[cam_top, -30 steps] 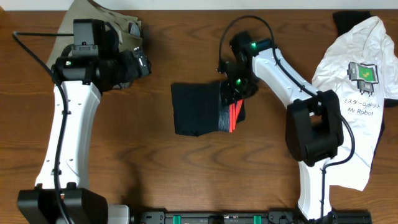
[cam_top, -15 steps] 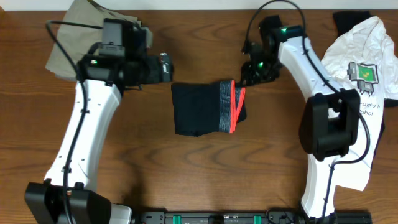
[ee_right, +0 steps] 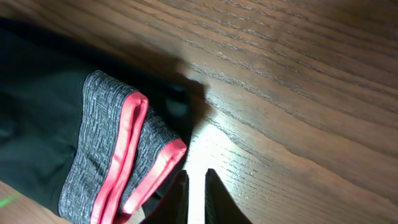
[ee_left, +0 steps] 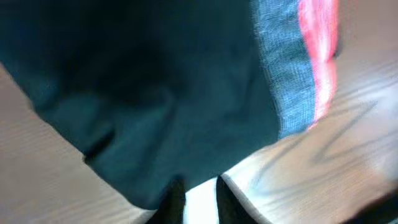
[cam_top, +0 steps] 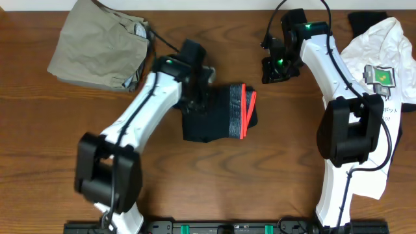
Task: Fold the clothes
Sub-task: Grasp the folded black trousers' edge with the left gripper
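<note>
Trousers (black) under closed left hand

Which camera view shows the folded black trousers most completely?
The overhead view: the trousers show nearly whole, one corner under the left arm. The left wrist shows blurred close cloth; the right wrist only the waistband end.

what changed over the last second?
Left gripper swung from over the khaki trousers to the folded black trousers and shut at their edge. Right gripper left the waistband, pulled away toward the T-shirt, holding nothing. All three garments stayed put.
</note>
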Controlling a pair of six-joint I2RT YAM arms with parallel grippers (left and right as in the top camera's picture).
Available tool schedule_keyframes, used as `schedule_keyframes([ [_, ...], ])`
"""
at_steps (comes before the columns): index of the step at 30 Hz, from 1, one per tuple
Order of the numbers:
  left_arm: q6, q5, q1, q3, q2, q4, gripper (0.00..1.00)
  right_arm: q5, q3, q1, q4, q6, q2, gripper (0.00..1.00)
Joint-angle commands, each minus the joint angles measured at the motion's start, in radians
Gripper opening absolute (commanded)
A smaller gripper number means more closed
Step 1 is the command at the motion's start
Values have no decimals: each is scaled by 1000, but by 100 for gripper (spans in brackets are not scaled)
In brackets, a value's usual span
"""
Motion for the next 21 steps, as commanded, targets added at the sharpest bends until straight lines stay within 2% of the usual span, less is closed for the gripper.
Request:
schedule_keyframes([
  [1,37,-48,10,1,37,-45,6,3,13,-8,0,0,-16,7],
  [12,78,-50,9,-28,45,-163,6,2,13,-8,24,1,-16,7],
  [16,72,-51,9,-85,46,-151,6,2,13,-8,26,0,-16,7],
  [21,10,-51,9,-160,46,-49,6,2,13,-8,29,0,-16,7],
])
